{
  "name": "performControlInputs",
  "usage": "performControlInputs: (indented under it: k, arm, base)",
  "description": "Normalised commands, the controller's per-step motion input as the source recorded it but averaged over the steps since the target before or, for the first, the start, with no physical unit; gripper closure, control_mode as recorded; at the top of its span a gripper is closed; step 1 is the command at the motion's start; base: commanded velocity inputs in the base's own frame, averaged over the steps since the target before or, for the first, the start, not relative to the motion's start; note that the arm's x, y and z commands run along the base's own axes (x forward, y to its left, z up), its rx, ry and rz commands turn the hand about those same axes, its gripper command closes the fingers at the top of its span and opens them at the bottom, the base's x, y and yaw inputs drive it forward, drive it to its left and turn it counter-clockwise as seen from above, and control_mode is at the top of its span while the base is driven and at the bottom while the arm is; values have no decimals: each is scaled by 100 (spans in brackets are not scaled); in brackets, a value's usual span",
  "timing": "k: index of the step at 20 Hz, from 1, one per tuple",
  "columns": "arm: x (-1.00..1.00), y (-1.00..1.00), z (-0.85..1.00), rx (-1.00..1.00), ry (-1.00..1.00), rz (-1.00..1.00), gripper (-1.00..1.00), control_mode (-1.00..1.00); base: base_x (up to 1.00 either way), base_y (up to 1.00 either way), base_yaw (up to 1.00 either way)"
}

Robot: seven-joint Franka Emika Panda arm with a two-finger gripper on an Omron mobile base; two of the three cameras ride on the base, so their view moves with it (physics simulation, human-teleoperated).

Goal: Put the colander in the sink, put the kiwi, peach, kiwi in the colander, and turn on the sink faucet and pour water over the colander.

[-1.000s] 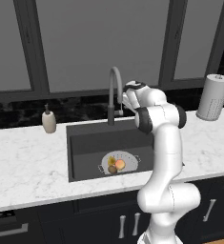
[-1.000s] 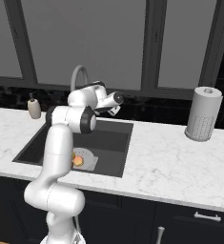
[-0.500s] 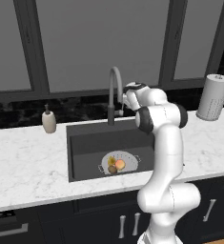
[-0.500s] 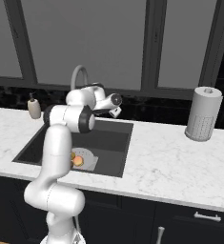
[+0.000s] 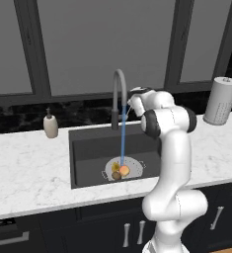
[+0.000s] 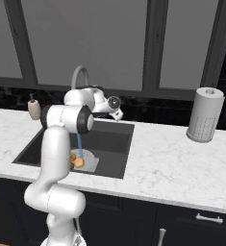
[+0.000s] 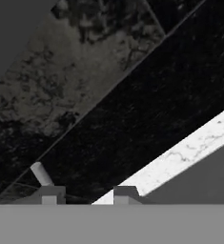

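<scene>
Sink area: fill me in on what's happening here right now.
The white arm's gripper is up beside the sink faucet, open, near the faucet's base rather than on any fruit. The water is running, a thin blue stream falling into the colander, which sits in the sink. The peach and other small fruit lie in the colander under the stream.

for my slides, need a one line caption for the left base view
Water streams from the sink faucet onto fruit in the colander in the sink.
</scene>
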Motion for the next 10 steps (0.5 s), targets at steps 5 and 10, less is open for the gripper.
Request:
performControlInputs:
  k: [5, 10]
  arm:
    - [-23, -70, 0, 0, 0, -9, 100, -100]
    - [-13, -27, 13, 1, -1, -1, 100, -100]
  base:
    - [0, 0, 0]
    - [0, 0, 0]
